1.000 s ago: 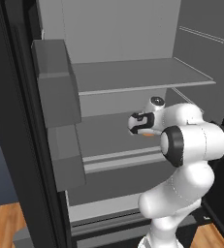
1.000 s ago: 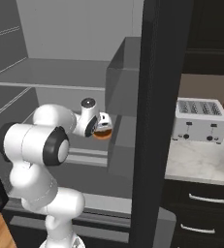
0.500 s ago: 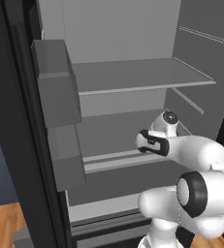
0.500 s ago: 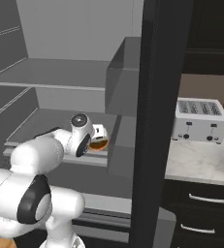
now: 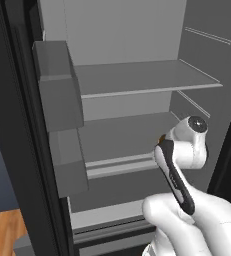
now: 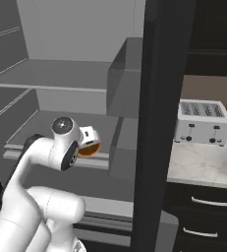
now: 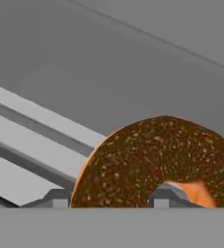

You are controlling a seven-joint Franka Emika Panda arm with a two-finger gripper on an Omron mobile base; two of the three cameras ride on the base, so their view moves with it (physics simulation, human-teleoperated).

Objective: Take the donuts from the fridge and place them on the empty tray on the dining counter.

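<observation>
Orange-brown donut (image 7: 157, 162) clamped in the gripper (image 6: 88, 142) inside the open fridge (image 6: 75, 74).
Right base view: the donut sits at the hand's 4 o'clock, just above the lower shelf's (image 6: 46, 125) front edge. Hand view: it stands on edge between the dark fingertips (image 7: 55, 197), with shelf rails running toward 9 o'clock.

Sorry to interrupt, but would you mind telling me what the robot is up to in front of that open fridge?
The white arm is drawing back out of the open fridge, and its gripper is closed on the orange-brown donut. In the hand view the donut sits right between the finger tips, held clear above the grey shelf. The shelves that can be seen hold nothing else. To the right of the fridge a toaster stands on a marble counter.
</observation>
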